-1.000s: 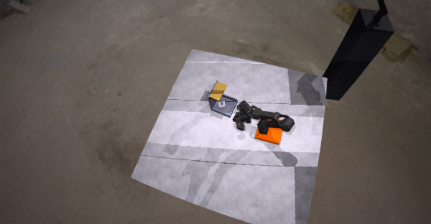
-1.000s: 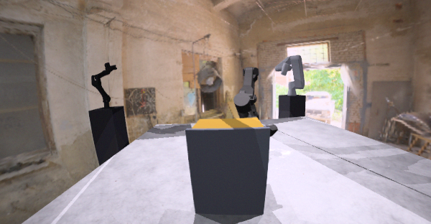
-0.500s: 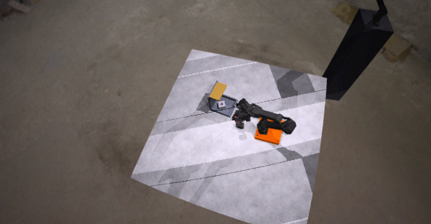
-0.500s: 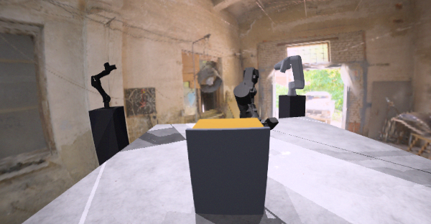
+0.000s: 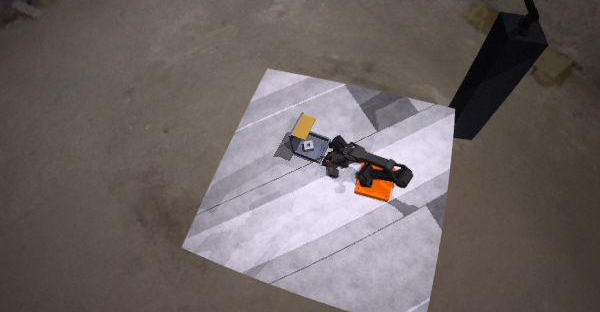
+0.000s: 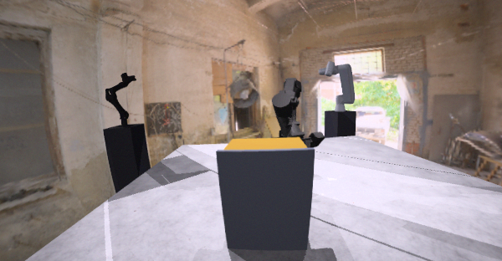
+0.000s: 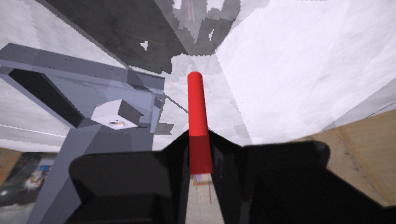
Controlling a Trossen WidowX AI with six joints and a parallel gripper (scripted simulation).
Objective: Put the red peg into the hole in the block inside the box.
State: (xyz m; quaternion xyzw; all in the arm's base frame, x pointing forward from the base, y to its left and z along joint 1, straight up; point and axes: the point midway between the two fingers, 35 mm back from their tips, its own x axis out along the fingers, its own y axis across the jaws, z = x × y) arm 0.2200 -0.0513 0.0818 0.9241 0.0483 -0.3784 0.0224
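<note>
The red peg [image 7: 196, 105] is held between the fingertips of my gripper [image 7: 197, 133] [image 5: 327, 162], which is shut on it. In the wrist view the peg points away from the fingers, and its far end looks clear of the table. The gripper is outside the box [image 5: 319, 144] [image 6: 265, 200], near its open front. The pale block [image 5: 308, 145] [image 7: 116, 115] with a hole in its top is on the box floor, left of the peg in the wrist view. The yellow roof [image 5: 303, 127] [image 6: 265, 144] sticks out from the back wall. The exterior view shows the back wall, which hides the fingers and block.
The box's low side walls and front rim stand close to the gripper in the top view. The arm's orange base plate [image 5: 373, 189] is at the lower right of the box. A dark pedestal [image 5: 500, 74] with another arm stands beyond the table's corner.
</note>
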